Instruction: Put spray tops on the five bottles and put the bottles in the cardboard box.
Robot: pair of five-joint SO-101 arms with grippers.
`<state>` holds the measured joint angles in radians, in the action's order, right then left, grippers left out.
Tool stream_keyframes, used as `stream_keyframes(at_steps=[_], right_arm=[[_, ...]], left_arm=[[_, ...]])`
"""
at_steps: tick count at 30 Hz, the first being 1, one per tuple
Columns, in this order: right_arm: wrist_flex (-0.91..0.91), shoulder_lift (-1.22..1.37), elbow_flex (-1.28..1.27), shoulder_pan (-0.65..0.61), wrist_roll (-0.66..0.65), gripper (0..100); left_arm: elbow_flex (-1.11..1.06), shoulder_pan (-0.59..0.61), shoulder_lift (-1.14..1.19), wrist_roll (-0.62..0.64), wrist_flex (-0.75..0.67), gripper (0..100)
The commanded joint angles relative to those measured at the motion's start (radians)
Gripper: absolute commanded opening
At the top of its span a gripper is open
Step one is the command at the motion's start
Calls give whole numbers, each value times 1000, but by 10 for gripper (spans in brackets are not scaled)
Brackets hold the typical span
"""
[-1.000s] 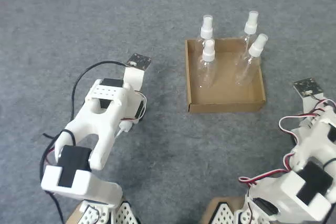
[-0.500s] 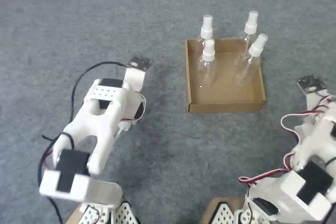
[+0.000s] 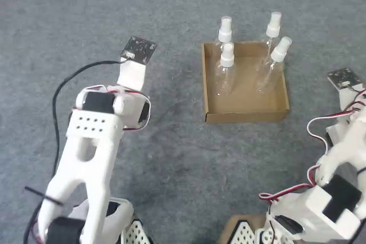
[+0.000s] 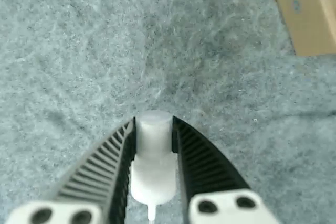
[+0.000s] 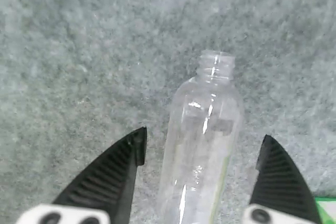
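My left gripper [image 4: 153,124] is shut on a white spray top [image 4: 153,153], held above the grey carpet. The left arm [image 3: 91,135] stands raised to the left of the cardboard box [image 3: 246,115]. Several clear bottles [image 3: 226,75] with white spray tops stand in the box. My right gripper [image 5: 203,139] is open, its fingers [image 5: 123,163] on either side of a clear bottle [image 5: 205,124] that has no top and rests on the carpet. The right arm [image 3: 343,147] is at the right edge, below the box.
A corner of the cardboard box [image 4: 310,9] shows in the left wrist view. Grey carpet [image 3: 189,158] covers the table between the arms. Red and white cables [image 3: 317,141] hang along the right arm, and a black cable [image 3: 63,92] loops beside the left one.
The left arm has risen and swung upright, its wrist now higher and farther back. The right arm has shifted slightly right.
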<state>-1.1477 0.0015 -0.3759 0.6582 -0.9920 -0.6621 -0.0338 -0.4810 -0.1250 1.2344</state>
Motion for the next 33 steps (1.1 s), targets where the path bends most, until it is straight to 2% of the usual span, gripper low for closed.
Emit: stream_keyframes(at_steps=[1, 7, 13, 15, 19, 21, 27, 30, 33], right_arm=[[-4, 39, 97, -13, -34, 284], [10, 231, 245, 7, -31, 276], [1, 351, 336, 25, -29, 57], [-10, 340, 344, 25, -29, 1], [-108, 242, 377, 5, -12, 5], [-151, 159, 393, -25, 58, 5], [-242, -180, 342, -223, 252, 5], [-245, -389, 230, -395, 333, 5], [-216, -621, 74, -627, 420, 5]], left_arm=[[-21, -2, -89, 9, 5, 10], [-38, 0, -127, 9, 8, 10], [-38, 6, -135, 8, 8, 10], [-31, 6, -137, 9, 8, 10], [-5, 8, -163, 11, 8, 10], [10, 8, -215, 11, 9, 10], [59, 8, -473, 11, 9, 10], [97, 8, -571, 11, 21, 10], [188, 8, -601, 11, 58, 10]])
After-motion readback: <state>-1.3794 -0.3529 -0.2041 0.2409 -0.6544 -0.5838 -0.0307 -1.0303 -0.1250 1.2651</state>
